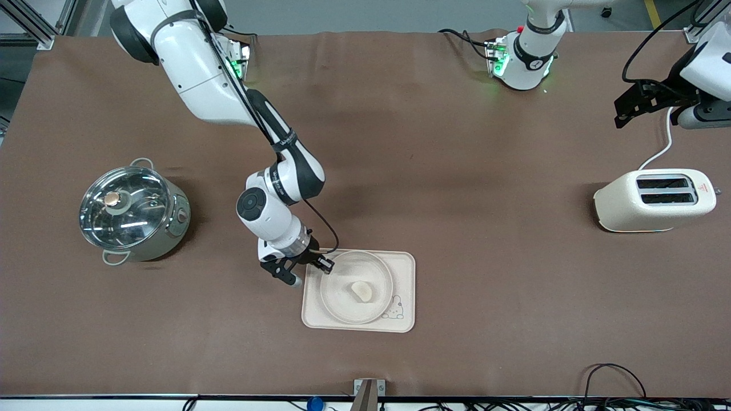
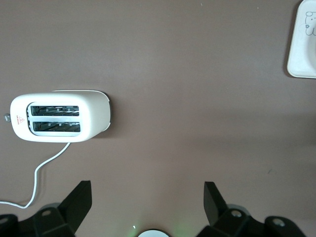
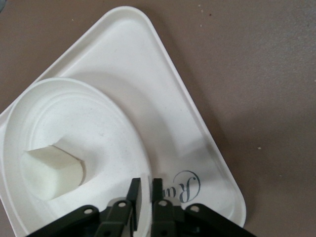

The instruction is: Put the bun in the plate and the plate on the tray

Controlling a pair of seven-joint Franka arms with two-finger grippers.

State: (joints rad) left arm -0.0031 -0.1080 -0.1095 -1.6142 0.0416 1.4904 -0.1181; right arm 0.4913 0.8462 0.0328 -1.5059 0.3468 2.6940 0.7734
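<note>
Plate set on tray: release cleanly

We judge the task nearly finished. The bun (image 1: 362, 291) lies in the plate (image 1: 342, 305), and the plate rests on the tray (image 1: 403, 268), toward the desk's front edge near its middle. Our right gripper (image 3: 144, 190) has its jaws pinched on the plate's rim. We should open them fully, then lift straight up so the rim is not dragged. Our left gripper (image 2: 148, 200) waits, jaws spread, over the desk near the toaster (image 1: 655, 200).
</note>
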